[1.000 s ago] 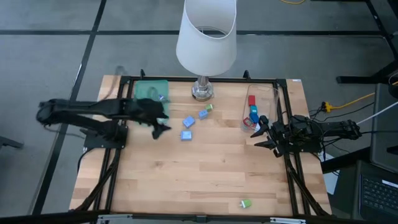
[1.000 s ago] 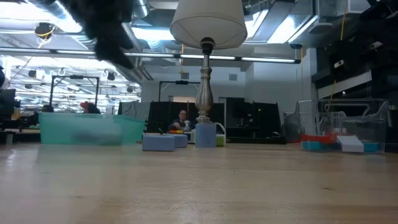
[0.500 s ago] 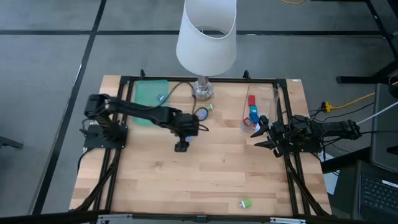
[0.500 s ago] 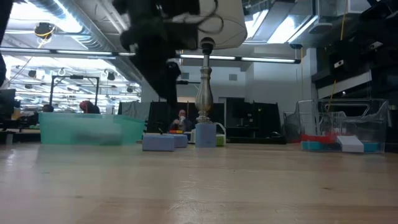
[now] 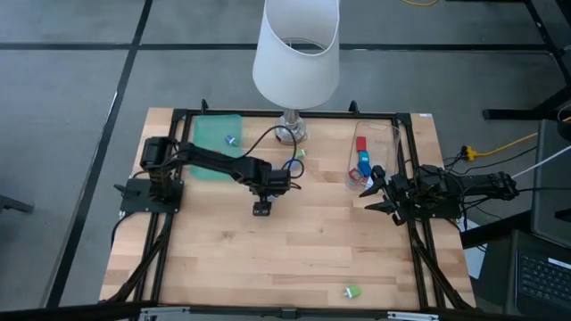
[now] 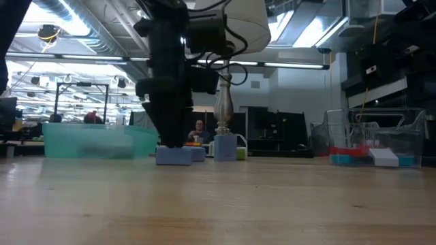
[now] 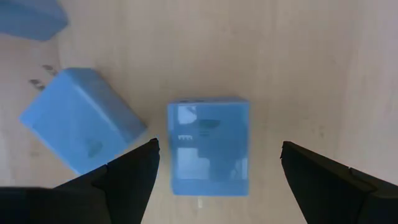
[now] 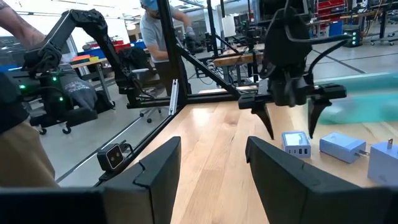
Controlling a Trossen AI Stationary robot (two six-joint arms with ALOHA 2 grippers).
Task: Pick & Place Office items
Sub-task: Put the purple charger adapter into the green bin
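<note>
- I have the left gripper (image 7: pixel 214 165) hanging straight over a blue block (image 7: pixel 208 147) that lies flat on the bench (image 5: pixel 294 250), a short way out from the lamp base (image 5: pixel 290 129) toward the near edge.
- Its jaws stand spread wide, one on each side of the block and clear of it; nothing is pinched.
- A second blue block (image 7: pixel 81 127), with two metal prongs, lies just beside the first and tilted to it; a third blue piece (image 7: pixel 31 17) sits a little farther off.
- A small green piece (image 5: pixel 299 153) lies close to the lamp base, and another green piece (image 5: pixel 353 292) lies well away from the lamp, near the bench's front edge.
- The green tray (image 5: pixel 214 134) sits left of the lamp base with one small blue piece (image 5: pixel 229 140) in it.
- The clear bin (image 5: pixel 370 152), right of the lamp base, holds red and blue pieces (image 5: pixel 362 159).
- My right gripper (image 5: pixel 375 192) waits by the clear bin, jaws partly apart and empty.
</note>
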